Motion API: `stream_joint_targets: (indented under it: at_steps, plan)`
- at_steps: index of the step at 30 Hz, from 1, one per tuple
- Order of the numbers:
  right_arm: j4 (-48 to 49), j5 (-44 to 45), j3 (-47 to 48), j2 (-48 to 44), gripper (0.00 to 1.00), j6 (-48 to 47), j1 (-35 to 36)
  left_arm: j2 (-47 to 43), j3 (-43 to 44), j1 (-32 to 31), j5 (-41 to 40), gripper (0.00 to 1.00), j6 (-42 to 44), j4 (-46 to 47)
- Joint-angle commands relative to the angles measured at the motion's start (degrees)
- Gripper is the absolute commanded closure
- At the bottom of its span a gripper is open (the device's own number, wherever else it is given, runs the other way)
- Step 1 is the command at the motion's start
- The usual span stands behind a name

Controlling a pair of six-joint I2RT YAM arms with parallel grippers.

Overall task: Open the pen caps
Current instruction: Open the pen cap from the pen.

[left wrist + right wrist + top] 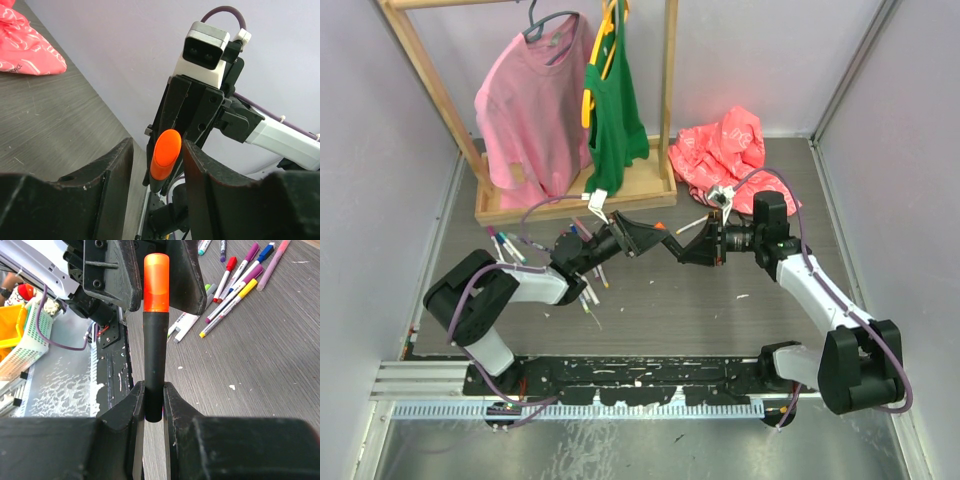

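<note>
top view: my left end effector [660, 232] and right end effector [692, 246] meet above the grey bench [720, 310]. left wrist: left one spread around the orange plastic cap [166, 152], gap on one side. right wrist: right one pinching the stubby black highlighter [154, 355] by its barrel, cap at the far end.

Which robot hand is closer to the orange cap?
Left. The left hand has its fingers on either side of the orange cap. The right hand grips the black highlighter at its other end, away from the cap.
</note>
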Motion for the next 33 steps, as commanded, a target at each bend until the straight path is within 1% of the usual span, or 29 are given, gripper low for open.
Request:
stream_joint_targets:
  at_steps: [1,5,10,12,13,15,17,19,21,23,26,27,28,29,30,32,33]
  plan:
    - [2.0,-0.9,0.6,0.2,0.99,0.2,0.4,-1.7,0.7,-0.2,-0.6,0.56,2.1,4.0]
    - [1.4,-0.4,0.7,0.4,0.99,-0.7,0.6,-2.1,0.4,-0.2,-1.1,0.65,2.8,4.0]
    - [0.9,0.0,0.7,0.5,0.99,-1.3,0.8,-2.0,0.4,-0.2,-0.8,0.92,3.0,4.0]
    - [0.8,0.1,0.7,0.5,0.95,-1.3,0.8,-2.0,0.2,-0.2,-0.7,1.00,3.4,4.0]
    - [0.8,0.2,0.7,0.5,0.91,-1.3,0.8,-2.1,0.2,-0.2,-0.5,1.00,3.8,4.0]
    - [1.2,0.7,0.5,0.5,0.76,-0.5,0.8,-2.1,0.0,-0.6,-0.3,1.00,4.9,4.0]
    - [3.9,0.8,-0.1,0.5,0.62,1.9,0.8,-2.1,0.0,-1.5,-0.2,1.00,6.3,4.0]
    - [6.9,-0.1,-1.0,0.7,0.52,4.4,0.7,-1.9,0.1,-2.3,-0.3,1.00,7.5,4.0]
    - [9.4,-1.0,-1.7,0.9,0.48,7.0,0.8,-1.2,0.4,-3.0,-0.3,1.00,8.0,3.9]
    - [10.4,-1.6,-2.0,0.9,0.46,8.1,0.8,-0.5,0.9,-3.3,0.2,1.00,8.1,4.0]
    - [10.6,-1.7,-2.1,0.8,0.47,8.2,1.0,0.6,2.0,-3.6,0.7,1.00,8.1,4.0]
    - [10.6,-1.8,-2.1,0.8,0.48,8.3,1.0,0.7,2.2,-3.6,0.8,1.00,8.1,4.0]
    - [10.6,-1.9,-2.1,0.8,0.52,8.3,1.2,0.8,2.4,-3.6,0.8,1.00,8.1,4.0]
    - [10.5,-2.2,-2.1,0.9,0.59,8.3,1.3,0.9,2.6,-3.6,0.7,1.00,8.4,4.0]
    - [10.6,-2.6,-2.0,0.9,0.69,8.3,1.4,0.9,2.8,-3.5,0.7,1.00,8.9,4.0]
    - [10.3,-3.6,-1.6,1.2,0.92,8.3,1.8,0.5,3.5,-3.3,0.0,1.00,10.6,4.0]
    - [10.0,-4.2,-1.3,1.4,0.98,8.2,2.0,-0.1,4.0,-2.8,-0.3,1.00,11.6,4.0]
